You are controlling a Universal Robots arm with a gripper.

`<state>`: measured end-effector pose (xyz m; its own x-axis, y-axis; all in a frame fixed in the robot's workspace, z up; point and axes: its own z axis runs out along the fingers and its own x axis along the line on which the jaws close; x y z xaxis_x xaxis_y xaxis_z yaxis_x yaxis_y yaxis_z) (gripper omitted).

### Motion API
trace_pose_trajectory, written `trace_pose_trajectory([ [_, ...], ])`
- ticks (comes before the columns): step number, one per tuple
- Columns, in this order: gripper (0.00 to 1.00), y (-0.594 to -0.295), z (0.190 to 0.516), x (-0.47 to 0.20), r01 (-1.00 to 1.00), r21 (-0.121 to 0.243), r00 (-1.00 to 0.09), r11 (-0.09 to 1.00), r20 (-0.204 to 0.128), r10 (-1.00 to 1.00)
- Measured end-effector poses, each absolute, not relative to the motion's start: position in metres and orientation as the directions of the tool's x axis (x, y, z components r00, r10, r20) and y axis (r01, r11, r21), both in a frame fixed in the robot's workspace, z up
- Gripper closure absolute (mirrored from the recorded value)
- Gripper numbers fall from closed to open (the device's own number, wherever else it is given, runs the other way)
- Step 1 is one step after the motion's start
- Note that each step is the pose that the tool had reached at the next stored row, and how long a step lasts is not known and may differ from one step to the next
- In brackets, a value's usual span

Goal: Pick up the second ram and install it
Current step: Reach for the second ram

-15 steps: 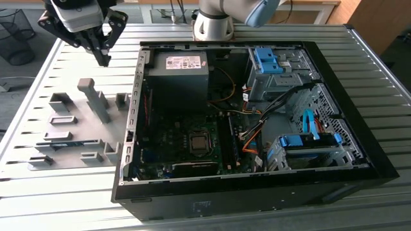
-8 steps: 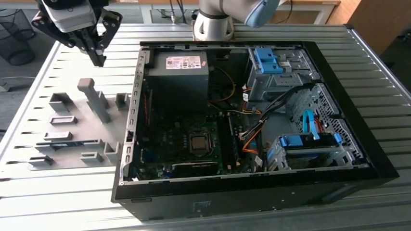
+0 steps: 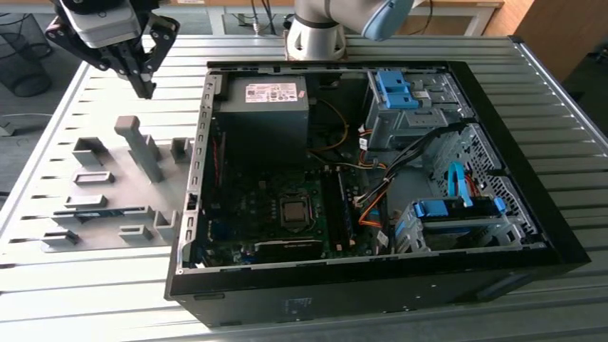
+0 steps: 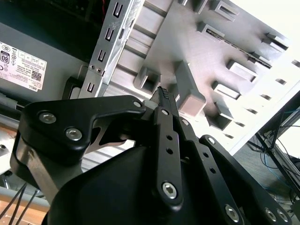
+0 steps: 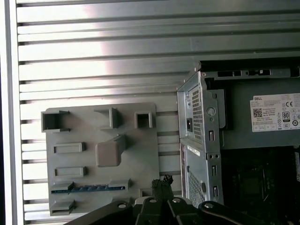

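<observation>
The second ram (image 5: 89, 188) is a thin blue-green stick lying on edge between two grey holder blocks on the grey fixture plate (image 5: 140, 154). In the exterior view the ram (image 3: 102, 211) sits low on that plate (image 3: 114, 187), to the left of the open computer case (image 3: 532, 235). My gripper (image 3: 147, 90) hangs in the air above the plate's far end, well away from the ram. Its fingers are shut with nothing between them. Both wrist views show the closed fingertips (image 4: 162, 92) (image 5: 162, 181) pointing down over the plate.
The case lies open with the motherboard (image 3: 285, 210), the power supply (image 3: 270, 107) and blue drive brackets (image 3: 456, 208) exposed. Dark memory slots (image 3: 339, 206) run beside the processor socket. A tall grey post (image 3: 133, 139) and several holder blocks stand on the plate. The slatted metal table (image 3: 95, 285) surrounds everything.
</observation>
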<state>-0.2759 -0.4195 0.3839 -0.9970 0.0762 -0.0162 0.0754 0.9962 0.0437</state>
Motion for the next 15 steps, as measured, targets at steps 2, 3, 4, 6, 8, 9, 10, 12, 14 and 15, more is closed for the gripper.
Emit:
trace_pose_trajectory([
  [2, 0.90, -0.4195, 0.3839, -0.2763, 0.075, 0.044, -0.997, 0.996, -0.016, 0.076],
  [3, 0.90, -0.4195, 0.3839, -0.2765, 0.075, 0.044, -0.997, 0.996, -0.016, 0.076],
  [4, 0.90, -0.4195, 0.3839, -0.2767, 0.075, 0.044, -0.997, 0.996, -0.016, 0.076],
  [6, 0.90, -0.4195, 0.3839, -0.2772, 0.075, 0.044, -0.997, 0.996, -0.016, 0.076],
  [8, 0.90, -0.4195, 0.3838, -0.2777, 0.075, 0.044, -0.997, 0.996, -0.016, 0.076],
  [9, 0.90, -0.4195, 0.3839, -0.2782, 0.076, 0.044, -0.997, 0.996, -0.016, 0.076],
  [10, 0.90, -0.4195, 0.3839, -0.2792, 0.075, 0.044, -0.997, 0.996, -0.016, 0.076],
  [12, 0.90, -0.4195, 0.3839, -0.2812, 0.075, 0.044, -0.997, 0.996, -0.016, 0.076],
  [14, 0.90, -0.4195, 0.3839, -0.2832, 0.075, 0.044, -0.997, 0.996, -0.016, 0.076],
  [15, 0.90, -0.4195, 0.3839, -0.2844, 0.075, 0.044, -0.997, 0.996, -0.016, 0.076],
])
